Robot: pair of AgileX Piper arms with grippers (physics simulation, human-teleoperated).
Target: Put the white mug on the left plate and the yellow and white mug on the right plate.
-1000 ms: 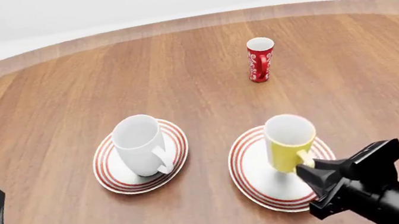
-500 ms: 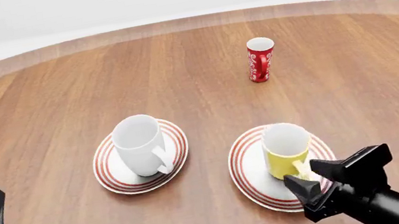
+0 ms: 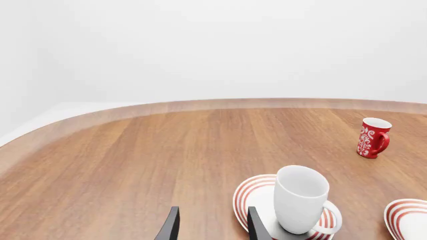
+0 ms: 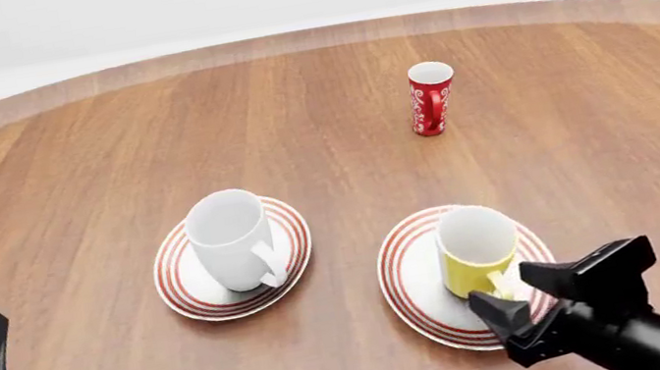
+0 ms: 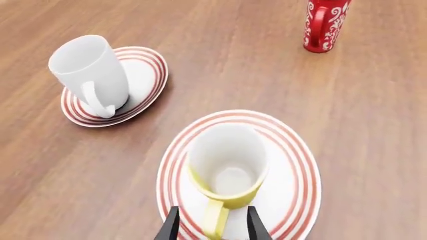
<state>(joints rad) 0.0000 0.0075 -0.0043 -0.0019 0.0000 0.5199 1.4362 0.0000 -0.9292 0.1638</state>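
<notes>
Left wrist view: left end effector (image 3: 211,225), fingers apart, beside large white mug (image 3: 301,198) on red-ringed left plate (image 3: 248,192).

Front view: small yellow and white mug (image 4: 475,250) upright on red-ringed right plate (image 4: 408,272).

Right wrist view: right end effector (image 5: 213,226), fingers apart, flanks the yellow handle (image 5: 215,221); contact unclear.

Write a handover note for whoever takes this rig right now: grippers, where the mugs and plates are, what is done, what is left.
Right gripper: fingers on either side of the yellow and white mug's handle, not visibly clamped; whether it has let go cannot be told.
Left gripper: empty, open, low at the near left of the table, away from everything.
White mug: upright on the left plate.
Yellow and white mug: upright on the right plate.
Red mug: far side, not part of the job.
Done: both mugs are on their plates.
Left: open the right gripper if needed and back it off without tipping the mug.
</notes>
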